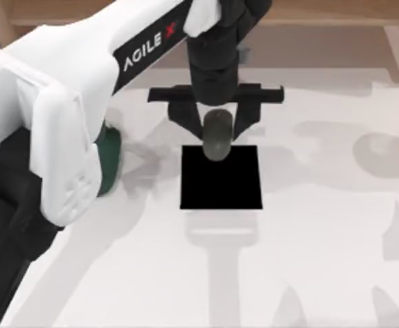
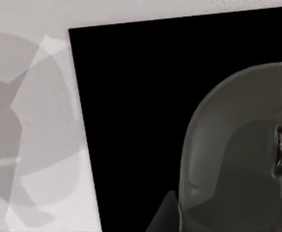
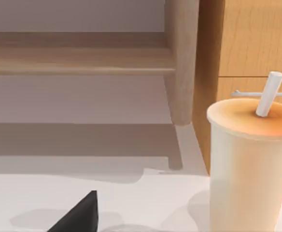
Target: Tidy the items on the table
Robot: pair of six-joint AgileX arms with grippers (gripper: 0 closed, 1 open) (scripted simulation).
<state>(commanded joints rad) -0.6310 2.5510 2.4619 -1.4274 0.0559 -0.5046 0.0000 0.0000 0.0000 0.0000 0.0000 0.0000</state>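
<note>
Grey mouse (image 1: 217, 134) sits clamped in the left gripper's (image 1: 217, 130) jaws over the black pad (image 1: 221, 184); next, lower and let go.

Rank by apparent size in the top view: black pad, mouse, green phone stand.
1. black pad, clearly largest.
2/3. mouse and green phone stand: unsure. The mouse sits raised in the left claw, nearer the camera, and the left arm hides most of the stand.
</note>
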